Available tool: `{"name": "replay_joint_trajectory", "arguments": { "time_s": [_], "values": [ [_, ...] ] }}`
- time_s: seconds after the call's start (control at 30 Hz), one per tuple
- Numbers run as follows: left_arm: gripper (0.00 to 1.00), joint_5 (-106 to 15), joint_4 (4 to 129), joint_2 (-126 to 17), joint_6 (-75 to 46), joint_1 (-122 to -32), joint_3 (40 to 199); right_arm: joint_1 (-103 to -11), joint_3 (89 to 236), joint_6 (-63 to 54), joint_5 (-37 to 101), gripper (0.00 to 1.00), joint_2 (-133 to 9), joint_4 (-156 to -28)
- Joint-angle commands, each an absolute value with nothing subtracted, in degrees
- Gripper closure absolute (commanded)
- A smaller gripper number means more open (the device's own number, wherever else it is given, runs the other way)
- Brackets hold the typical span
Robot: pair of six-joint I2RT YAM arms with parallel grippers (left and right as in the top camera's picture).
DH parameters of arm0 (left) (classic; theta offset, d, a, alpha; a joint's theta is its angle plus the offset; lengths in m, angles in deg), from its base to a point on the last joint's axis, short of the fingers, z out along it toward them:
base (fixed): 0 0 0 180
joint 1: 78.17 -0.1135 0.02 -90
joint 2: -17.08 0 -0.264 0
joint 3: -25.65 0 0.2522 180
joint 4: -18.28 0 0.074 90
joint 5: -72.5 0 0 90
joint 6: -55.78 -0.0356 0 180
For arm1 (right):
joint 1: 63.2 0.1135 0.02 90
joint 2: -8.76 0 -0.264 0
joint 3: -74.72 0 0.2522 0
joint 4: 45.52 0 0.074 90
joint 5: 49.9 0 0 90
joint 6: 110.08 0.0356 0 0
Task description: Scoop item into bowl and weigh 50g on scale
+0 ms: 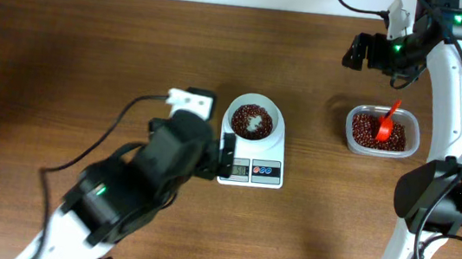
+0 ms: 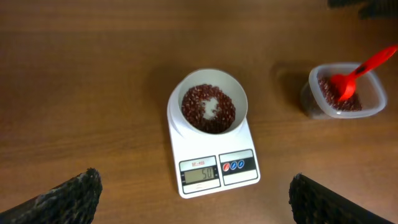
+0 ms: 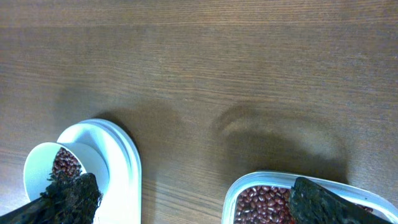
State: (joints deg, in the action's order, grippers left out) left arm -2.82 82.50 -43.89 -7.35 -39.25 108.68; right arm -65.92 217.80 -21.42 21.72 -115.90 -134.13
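Observation:
The white bowl [image 1: 275, 113] sits on the white scale [image 1: 279, 152] at mid-table and holds a ring of red-brown beans [image 2: 196, 112]. The display [image 2: 202, 173] reads 50. My left gripper [image 1: 224, 157] hovers at the scale's left edge, open and empty; in the left wrist view its fingertips [image 2: 84, 186] straddle the scale [image 2: 217, 149] from above. My right gripper [image 1: 364, 50] is raised at the back right, open and empty, with bare table under its fingers.
A clear plastic tub [image 1: 381, 132] of beans stands right of the scale, with a red scoop [image 1: 386, 123] resting in it, handle up to the back. The left arm's cable [image 1: 108, 137] trails over the wooden table.

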Motion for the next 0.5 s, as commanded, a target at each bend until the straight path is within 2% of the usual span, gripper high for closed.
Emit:
{"name": "replay_joint_trajectory", "arguments": {
  "time_s": [0.0, 0.27, 0.47],
  "values": [
    [0.01, -1.62, 79.81, -34.82, -7.04, -41.37, 100.92, -65.83, 217.93, -21.60, 20.83, 0.01, -115.37, -134.00],
    [0.01, -9.36, 61.51, -9.23, -7.02, -47.08, 73.84, -65.83, 217.93, -21.60, 20.83, 0.01, -115.37, -134.00],
    [0.01, -10.67, 58.17, 4.00, -7.00, -48.50, 65.06, -65.83, 217.93, -21.60, 20.83, 0.01, -115.37, -134.00]
  ]
}}
